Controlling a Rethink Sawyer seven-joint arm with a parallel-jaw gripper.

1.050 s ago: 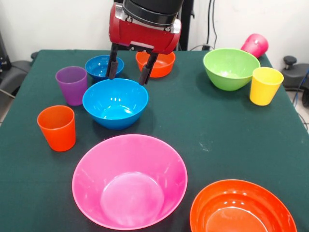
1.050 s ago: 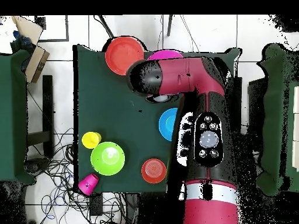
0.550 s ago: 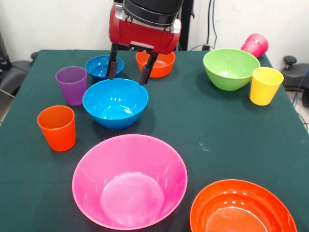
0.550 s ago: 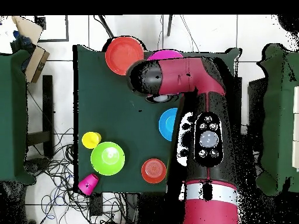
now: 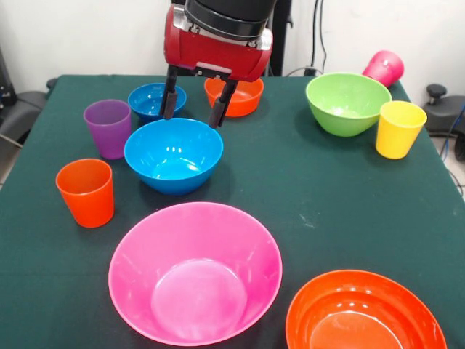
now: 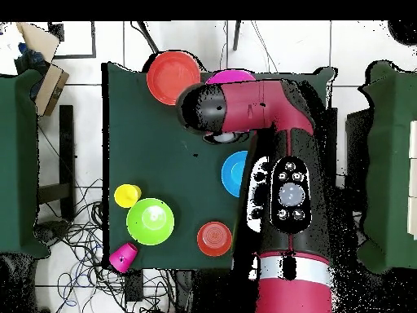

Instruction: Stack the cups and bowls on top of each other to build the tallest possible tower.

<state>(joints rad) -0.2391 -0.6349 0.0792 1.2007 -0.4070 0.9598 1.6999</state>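
The gripper [image 5: 193, 114] hangs with its fingers spread apart, holding nothing, high above the table, on the near side of the medium blue bowl [image 5: 173, 155]. From that bowl, the small blue bowl [image 5: 156, 99] sits at eleven o'clock, the small orange bowl [image 5: 237, 97] at one, the purple cup [image 5: 107, 128] at ten, and the pink bowl [image 5: 195, 273] at six.

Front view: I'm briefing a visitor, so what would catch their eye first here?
The red and black gripper hangs open high above the table, on the near side of the medium blue bowl, left of centre. Nearest the camera sits the very large pink bowl, with the large orange bowl at its right. A magenta cup lies tipped at the far right corner.
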